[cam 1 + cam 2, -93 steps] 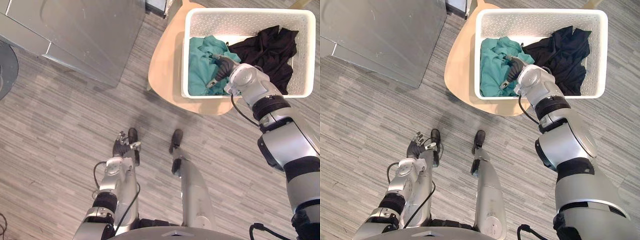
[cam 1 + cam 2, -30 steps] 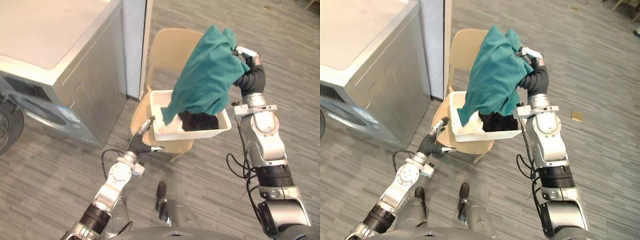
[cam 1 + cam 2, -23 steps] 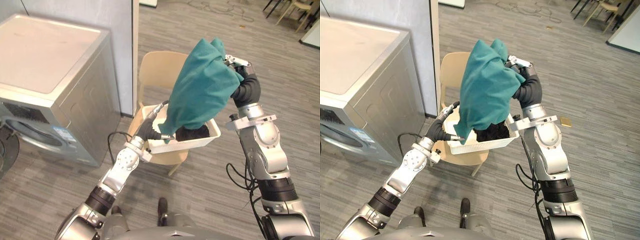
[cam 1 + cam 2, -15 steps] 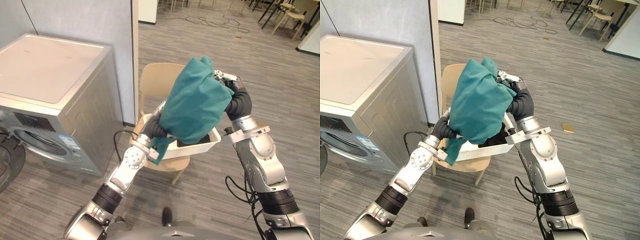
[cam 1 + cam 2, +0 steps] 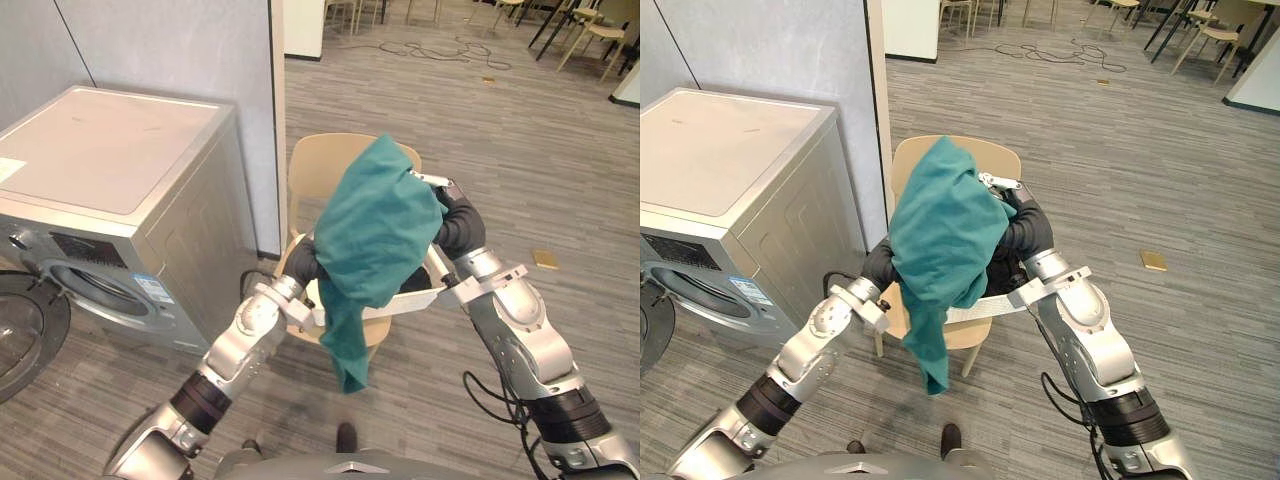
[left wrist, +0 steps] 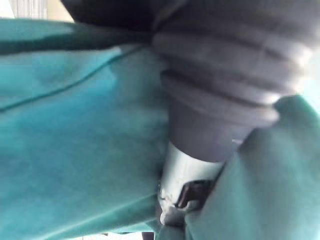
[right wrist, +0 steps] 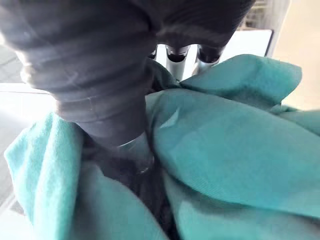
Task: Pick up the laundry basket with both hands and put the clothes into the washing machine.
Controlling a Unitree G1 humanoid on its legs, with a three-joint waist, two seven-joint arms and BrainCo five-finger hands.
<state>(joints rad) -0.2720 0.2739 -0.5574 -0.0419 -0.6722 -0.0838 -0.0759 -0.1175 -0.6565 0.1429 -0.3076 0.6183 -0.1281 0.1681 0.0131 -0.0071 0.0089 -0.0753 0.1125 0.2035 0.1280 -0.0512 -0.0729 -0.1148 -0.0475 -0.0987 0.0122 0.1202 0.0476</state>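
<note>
Here, a teal garment (image 5: 375, 235) is held up in front of the laundry basket (image 5: 412, 298), centre of frame.
The right hand (image 5: 452, 218) has its fingers curled into the cloth at the garment's upper right edge. The cloth drapes down across the white basket, which sits on a beige chair (image 5: 318, 168), and its lowest tail hangs below the seat. The left hand (image 5: 304, 266) is tucked under the cloth's left edge; whether it grips cannot be told. The washing machine (image 5: 110, 190) stands at the left, its round door (image 5: 25, 335) open in the lower left corner.
</note>
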